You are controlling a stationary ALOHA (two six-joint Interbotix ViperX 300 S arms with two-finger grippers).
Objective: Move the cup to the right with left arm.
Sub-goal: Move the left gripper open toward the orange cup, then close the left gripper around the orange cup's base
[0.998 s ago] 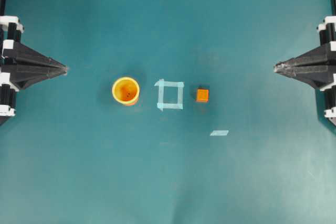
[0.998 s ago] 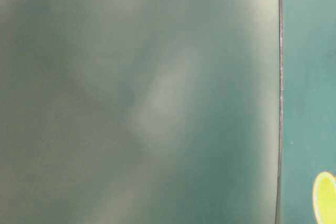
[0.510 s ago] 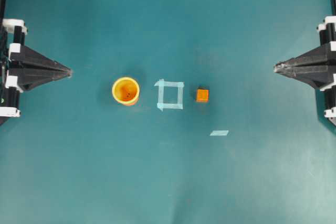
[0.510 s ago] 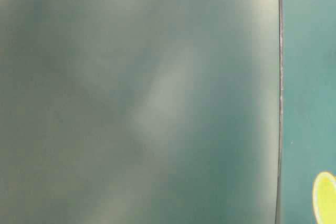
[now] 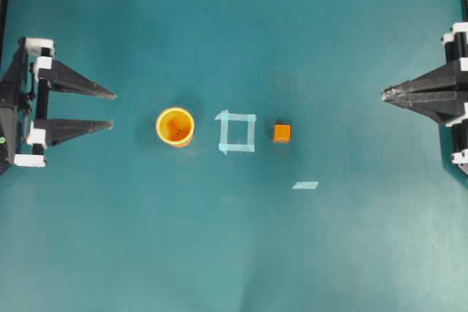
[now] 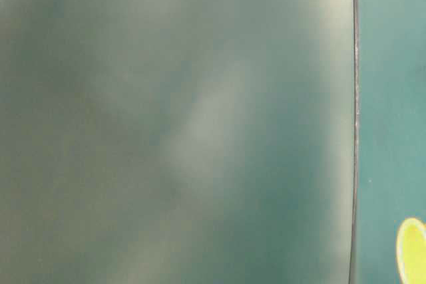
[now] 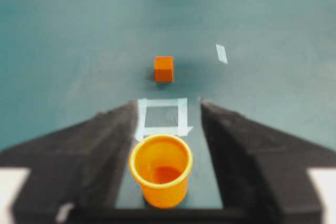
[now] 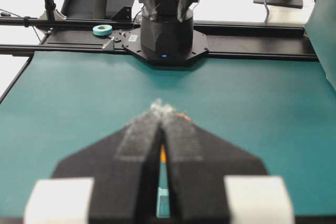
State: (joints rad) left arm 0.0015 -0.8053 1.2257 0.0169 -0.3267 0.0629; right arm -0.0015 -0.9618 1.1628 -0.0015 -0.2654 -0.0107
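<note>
Cup (image 5: 175,127) and cube (image 5: 282,133) bear no legible writing.

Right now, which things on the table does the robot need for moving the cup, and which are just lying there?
Needed for the job:
- the cup, standing upright
- the left gripper, jaws open, pointing at the cup but not touching it

Just lying about:
- the orange cube
- the tape square
- the loose tape strip
- the right gripper, shut

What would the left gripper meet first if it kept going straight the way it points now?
Most likely the cup. The left gripper is open and aimed at it, with bare table between them. In the wrist view the cup sits centred between the fingers, though height is unclear.
</note>
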